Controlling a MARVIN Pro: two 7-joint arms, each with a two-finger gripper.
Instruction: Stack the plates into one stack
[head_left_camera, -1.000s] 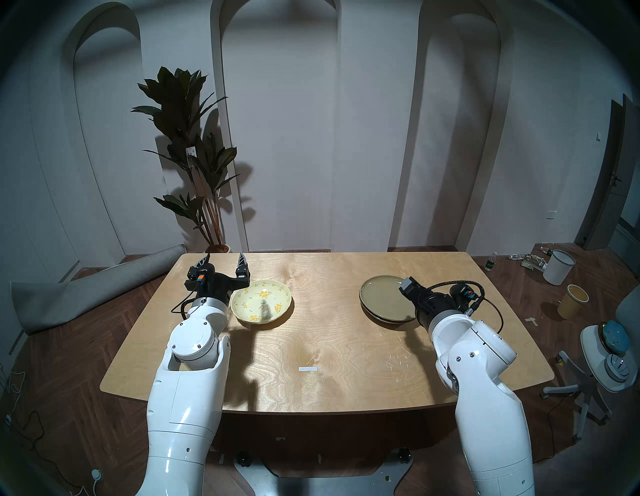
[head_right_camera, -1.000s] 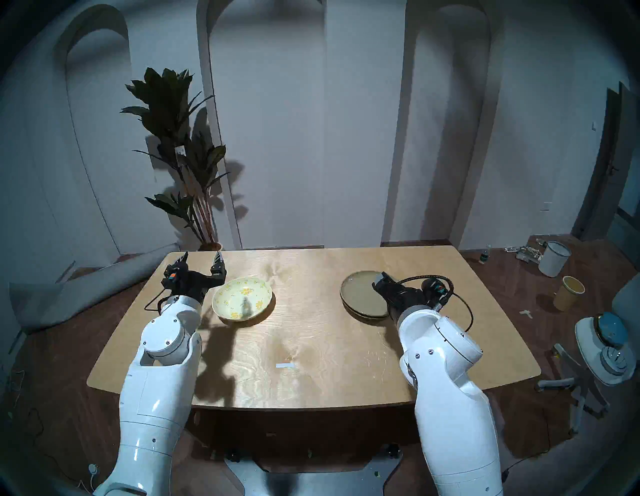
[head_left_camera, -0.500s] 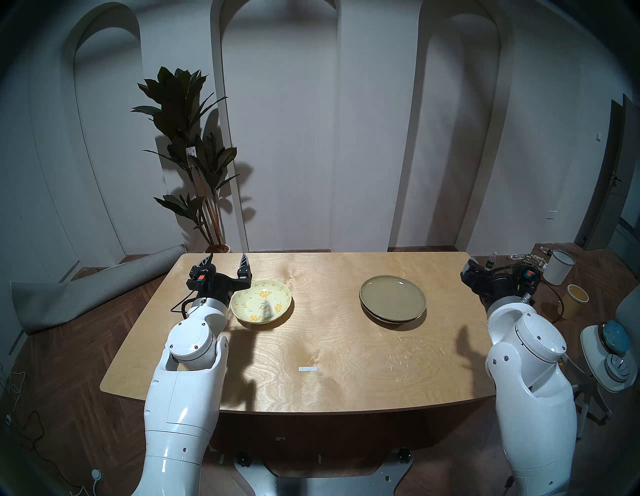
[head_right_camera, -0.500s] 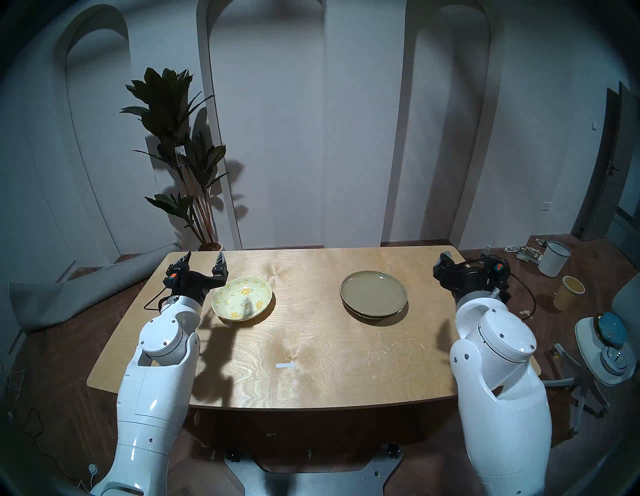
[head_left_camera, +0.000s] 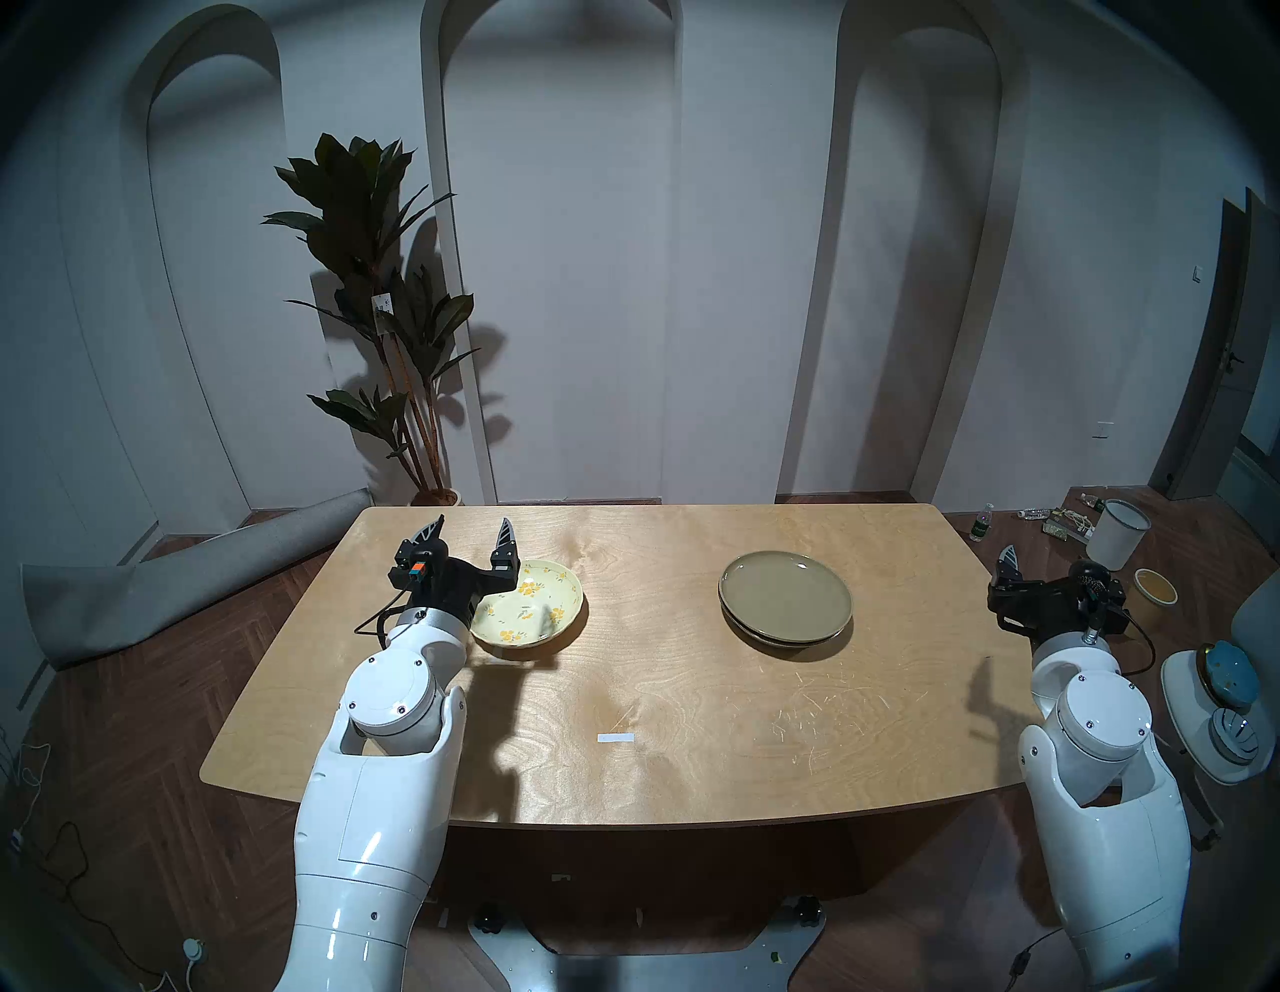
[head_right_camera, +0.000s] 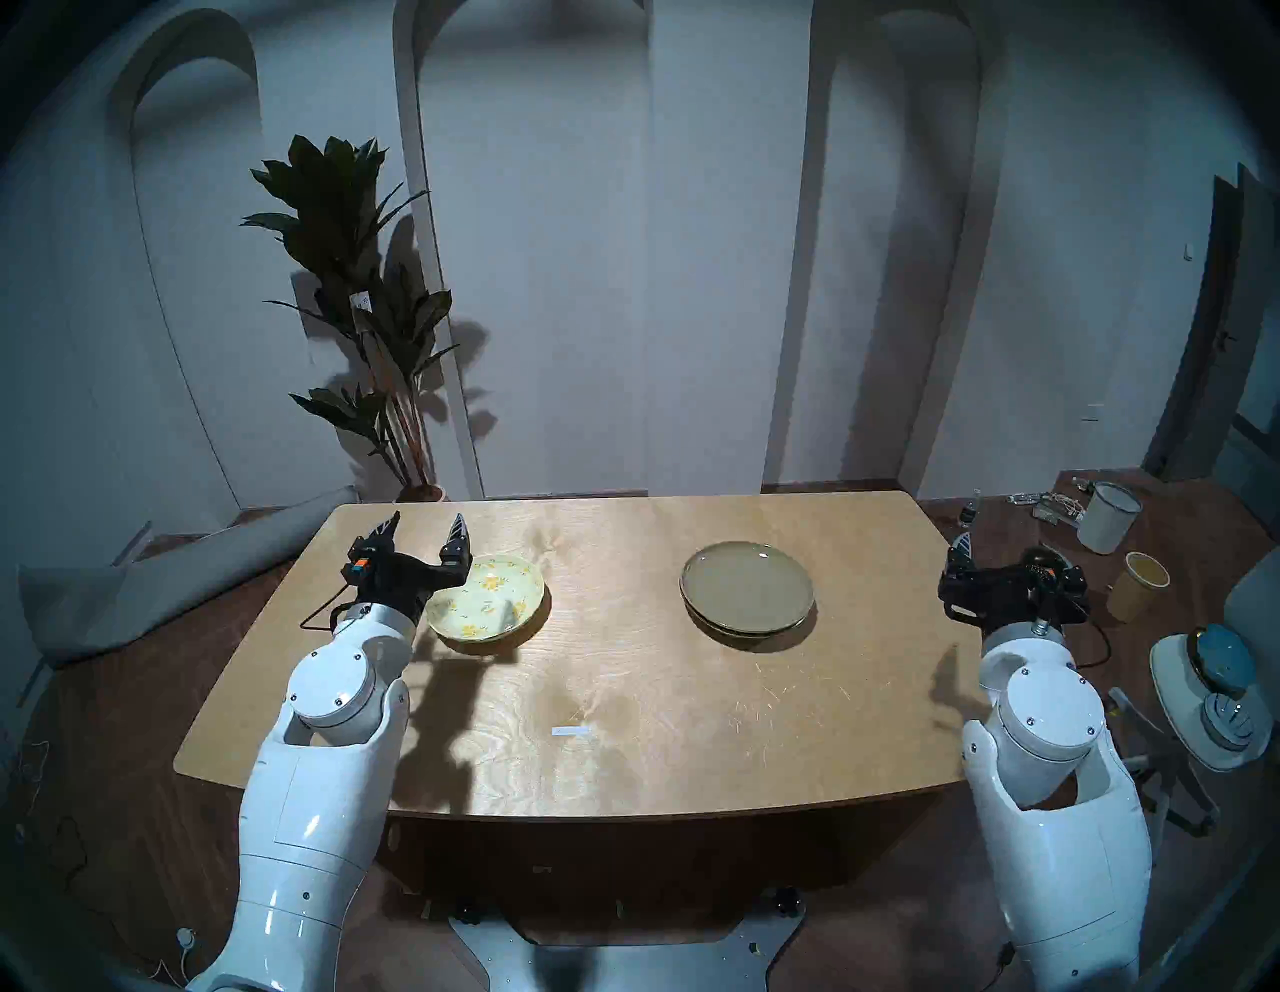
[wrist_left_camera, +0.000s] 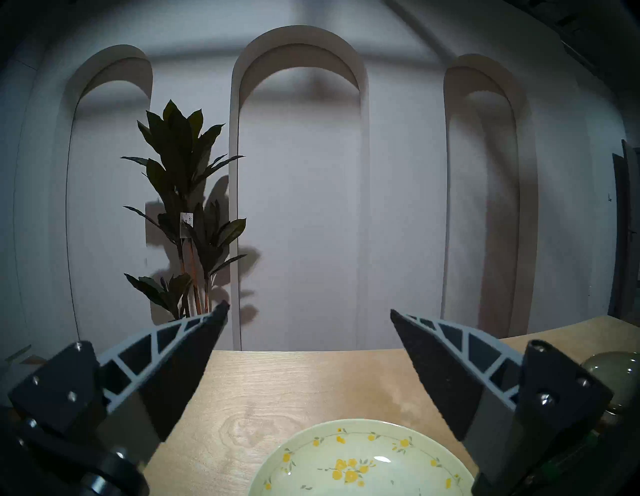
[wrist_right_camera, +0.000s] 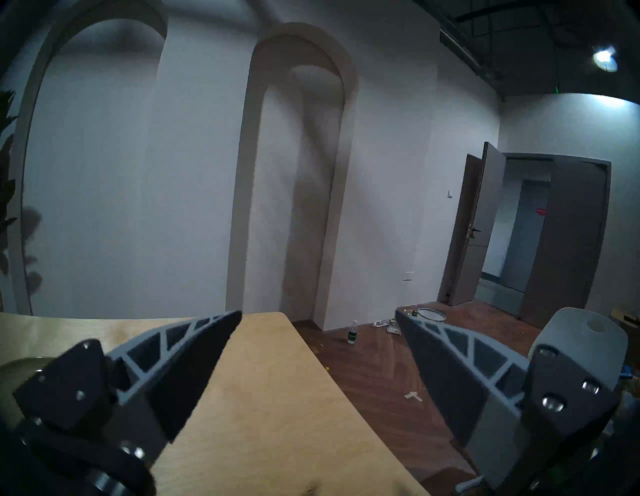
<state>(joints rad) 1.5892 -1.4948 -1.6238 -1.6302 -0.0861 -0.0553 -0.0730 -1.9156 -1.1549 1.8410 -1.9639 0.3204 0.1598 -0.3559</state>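
yellow floral plate: smooth-rimmed, glossy | left pincer: wide apart, empty

Table layout at inspection
The floral plate lay on the table at left; two stacked plates lay well apart at right.

Arched white wall, potted plant, herringbone floor.
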